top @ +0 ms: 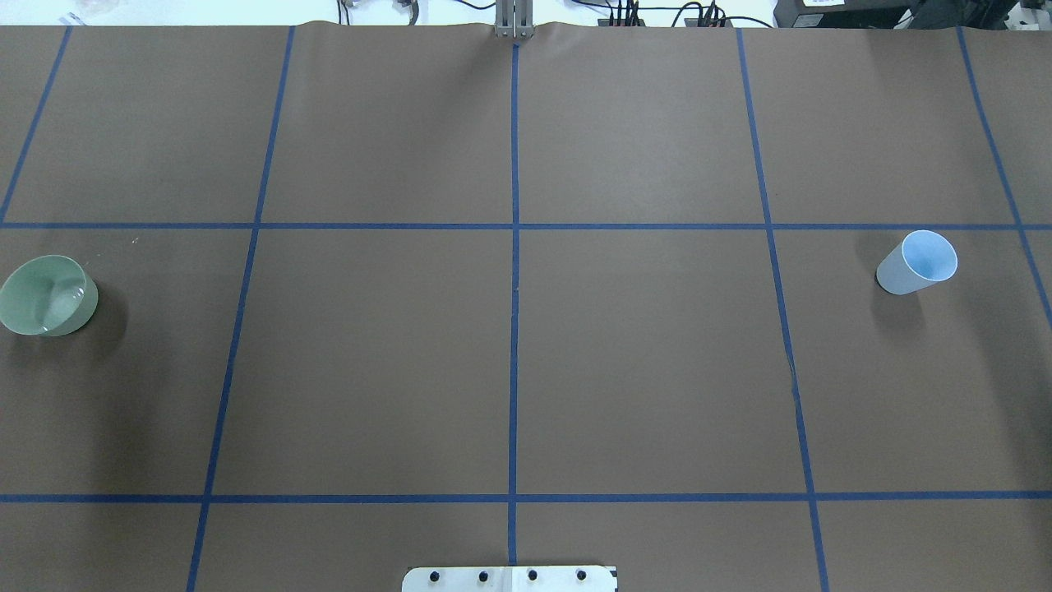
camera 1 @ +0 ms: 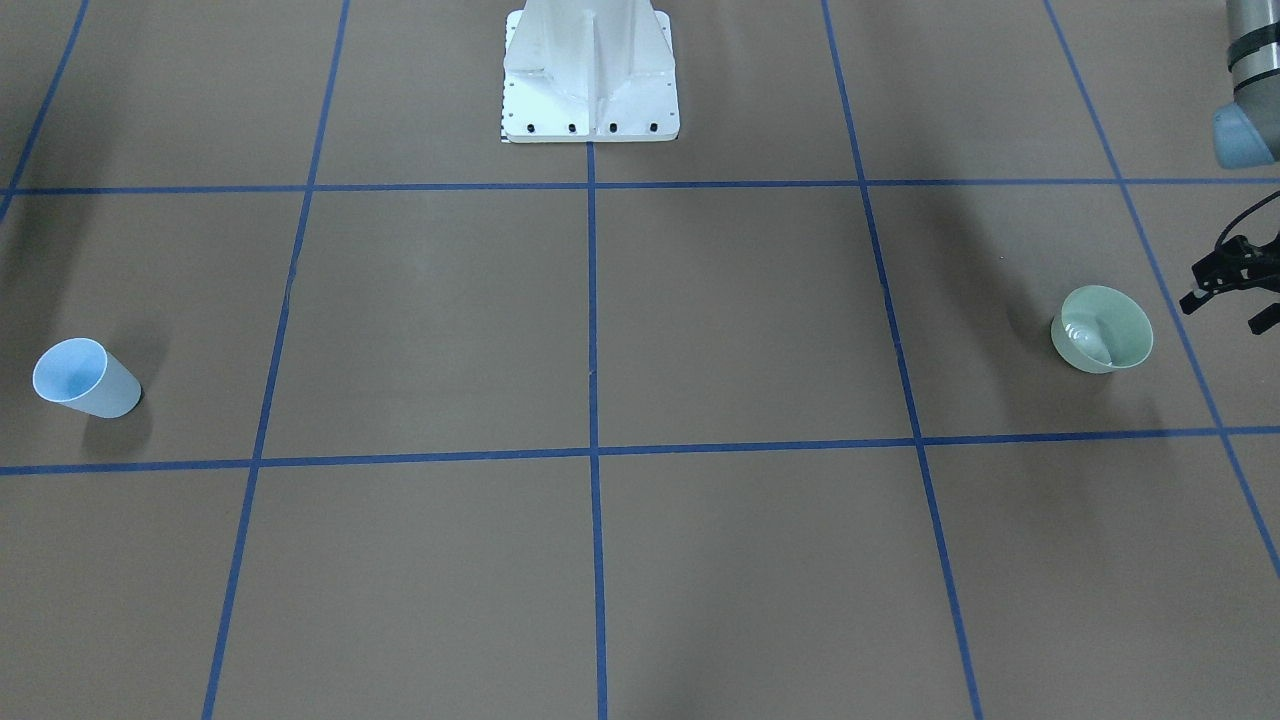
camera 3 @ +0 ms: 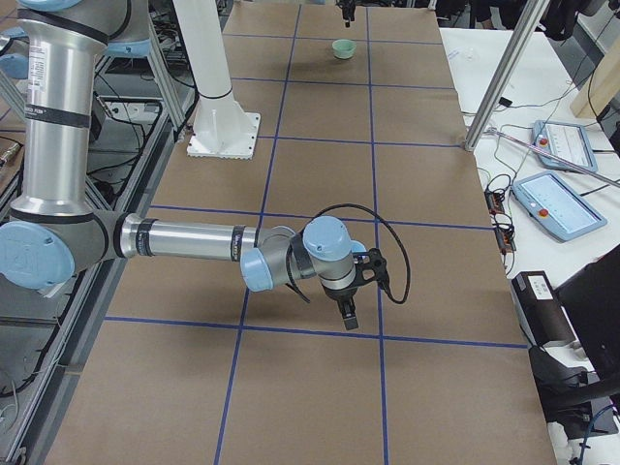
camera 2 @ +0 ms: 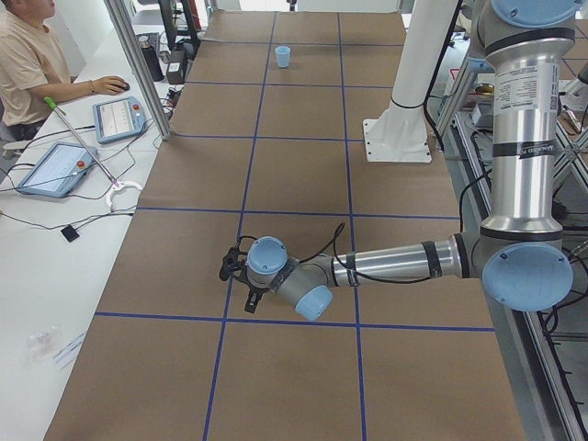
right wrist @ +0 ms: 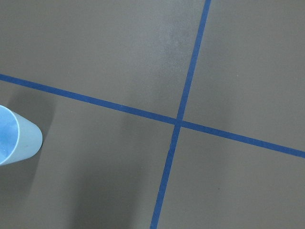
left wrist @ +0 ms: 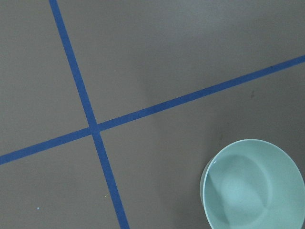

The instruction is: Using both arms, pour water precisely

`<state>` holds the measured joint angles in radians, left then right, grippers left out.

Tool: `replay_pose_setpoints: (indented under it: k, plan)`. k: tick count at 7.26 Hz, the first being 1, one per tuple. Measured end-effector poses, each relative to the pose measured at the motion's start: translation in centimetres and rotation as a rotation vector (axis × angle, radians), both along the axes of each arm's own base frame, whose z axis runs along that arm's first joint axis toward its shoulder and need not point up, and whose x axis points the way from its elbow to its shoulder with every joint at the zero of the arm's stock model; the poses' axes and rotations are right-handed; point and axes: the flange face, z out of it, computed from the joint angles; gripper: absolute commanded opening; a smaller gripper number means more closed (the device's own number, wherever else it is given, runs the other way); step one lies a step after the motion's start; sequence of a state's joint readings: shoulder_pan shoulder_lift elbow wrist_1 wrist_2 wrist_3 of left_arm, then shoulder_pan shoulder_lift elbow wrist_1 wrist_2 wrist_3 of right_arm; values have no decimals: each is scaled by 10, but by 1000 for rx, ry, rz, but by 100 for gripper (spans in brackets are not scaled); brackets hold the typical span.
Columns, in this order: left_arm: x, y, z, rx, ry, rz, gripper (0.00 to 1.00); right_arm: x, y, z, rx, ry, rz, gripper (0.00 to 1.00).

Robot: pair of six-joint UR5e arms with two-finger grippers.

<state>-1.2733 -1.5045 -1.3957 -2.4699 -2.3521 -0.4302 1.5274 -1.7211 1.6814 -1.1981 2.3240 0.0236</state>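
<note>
Spotted water (camera 1: pixel 1085 338) as faint ripples and glints low in the bowl (camera 1: pixel 1110 320), upright at the left end of the counter (top: pixel 641 362). No wet patch seen around it.

Found cup (top: pixel 916 261) upright at the opposite end, well apart from bowl. No glints inside, so reading it as empty and likely the receiver, though can't be sure of pour direction.

Reading the split as deliberate: 1 vessel per arm, each on its own arm's side, with the pour presumably meant for the middle squares.

Caught left gripper (camera 1: pixel 1225 312) near bowl on its outboard side, apart from the rim. Wide, holding nothing. Cross-checked in left wrist view: bowl only in the lower right corner, so looking straight down at counter, offset from bowl rather than over it.

Seen right gripper (camera 3: pixel 348 315) only from the side camera, pointing down at the cup end. Wide as well. Checked right wrist view: cup cut off at its left edge, so offset there too.

Judging as pre-grasp, 0 of 2 vessels lifted. Next, probably: close the offset on each side, then take the bowl by its wall or rim without sloshing.

Main risk as judged: smooth curved bowl wall, shallow hold, early tilt and spill before reaching cup.
</note>
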Motion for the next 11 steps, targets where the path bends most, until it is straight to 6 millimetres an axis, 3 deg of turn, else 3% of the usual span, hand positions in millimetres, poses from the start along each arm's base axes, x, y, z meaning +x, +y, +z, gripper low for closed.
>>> replay_pose_setpoints:
  k: [1,2,3,4,8,11]
  plan:
    - [24,2,0,-6,-14,-21,92,0,0,1,-1,0,0,100]
    - [39,5,4,-2,-30,-30,76,0,1,1,-2,0,0,100]
    - [47,9,13,10,-38,-28,34,0,1,2,-2,0,0,100]
    - [52,14,22,27,-38,-19,0,0,1,2,-3,0,0,100]
    - [60,21,26,72,-19,3,0,0,2,3,-2,0,0,100]
    - [68,14,-1,84,36,24,0,0,1,2,-1,0,0,100]
